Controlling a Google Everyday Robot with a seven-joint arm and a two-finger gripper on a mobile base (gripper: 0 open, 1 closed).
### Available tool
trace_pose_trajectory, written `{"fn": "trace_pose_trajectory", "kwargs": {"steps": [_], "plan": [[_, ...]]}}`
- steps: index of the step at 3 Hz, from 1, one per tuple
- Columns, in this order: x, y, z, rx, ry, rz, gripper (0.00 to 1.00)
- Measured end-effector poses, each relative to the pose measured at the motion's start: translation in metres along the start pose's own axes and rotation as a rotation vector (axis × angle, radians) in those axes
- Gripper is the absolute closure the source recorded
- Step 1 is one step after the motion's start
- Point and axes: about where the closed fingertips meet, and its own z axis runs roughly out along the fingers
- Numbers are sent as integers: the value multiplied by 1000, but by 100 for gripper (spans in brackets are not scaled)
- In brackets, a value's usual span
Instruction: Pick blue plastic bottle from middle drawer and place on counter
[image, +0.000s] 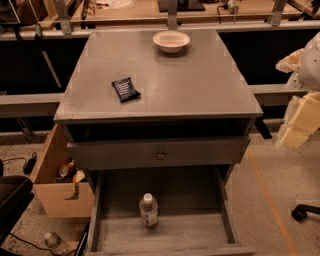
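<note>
Down in the open middle drawer (192, 235), the blue plastic bottle (148, 210) stands upright on the bare plank floor. It sits about midway between the two side walls and touches neither. It has a white cap, and a pale label band wraps its body.

Just above it, a shallower upper drawer (115, 154) with a small round knob (160, 155) is pulled out a little, so its front overhangs the back of the middle drawer.

On the grey surface (200, 85) of the cabinet lie two things, well apart from each other. A pale bowl (171, 41) is near the far edge, and a small dark packet (125, 89) lies flat toward the left front.

At the right edge of the view, pale cream blocks seem to be the robot's hand (300, 120), though only part of it is visible. It hangs beside the cabinet well above the height of the surface's edge, off to the right. It touches nothing on the cabinet and is well apart from the bottle. I cannot tell whether it is open or closed.

On the floor to the left, an open cardboard box (60, 197) stands against the cabinet with some clutter inside it. Another clear bottle (54, 242) lies on the floor near the lower left corner.
</note>
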Motion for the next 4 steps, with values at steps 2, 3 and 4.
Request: {"fn": "trace_pose_trajectory", "kwargs": {"steps": [2,3,4], "plan": [[20,42,116,-98,-335,77,0],[10,82,201,-112,-640,170,0],[0,98,238,-77,-861,229,0]]}}
